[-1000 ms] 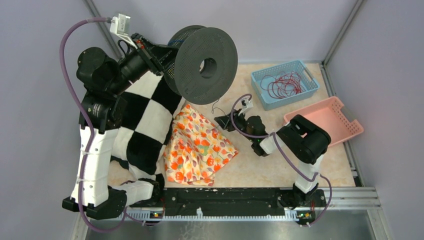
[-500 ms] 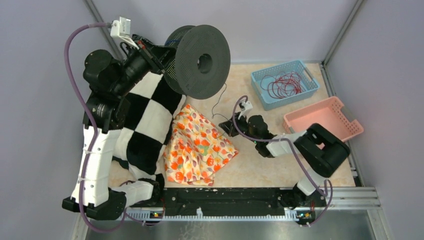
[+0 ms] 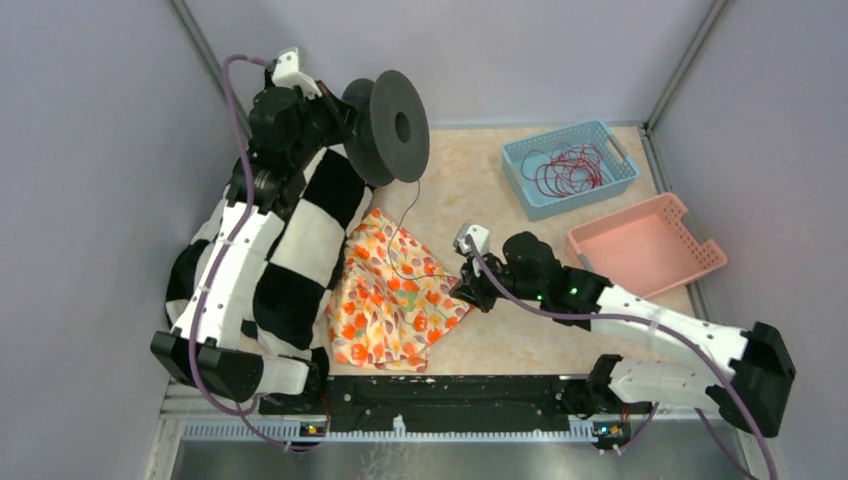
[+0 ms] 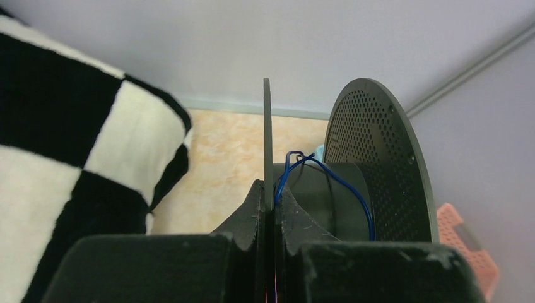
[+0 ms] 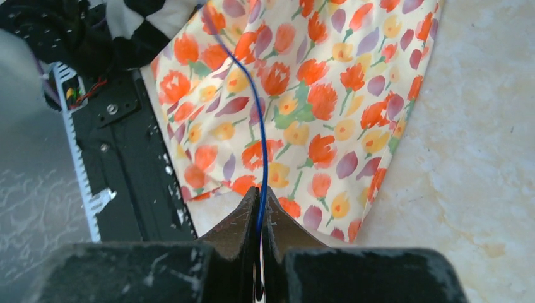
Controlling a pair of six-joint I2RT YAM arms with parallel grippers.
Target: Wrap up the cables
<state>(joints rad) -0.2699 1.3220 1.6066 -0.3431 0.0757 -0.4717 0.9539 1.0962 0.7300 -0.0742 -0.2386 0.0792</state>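
Left gripper (image 4: 269,189) clamps the flange of the black perforated plastic spool (image 4: 378,164); right gripper (image 5: 260,196) pinches the thin blue cable (image 5: 264,151), likely guiding it for winding.

One cable (image 5: 262,145): very thin, blue, limp; tied at hub of spool (image 4: 378,164), trailing across floral cloth (image 5: 328,95), pinched in right tool (image 5: 260,192). Red cables (image 3: 568,170): tangled in blue basket (image 3: 517,180).

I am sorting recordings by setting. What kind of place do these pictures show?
Probably a robot test cell in a laboratory, not a home: plain lilac walls and metal frame posts enclose a table, and the left arm and right arm stand on a rail at its edge.
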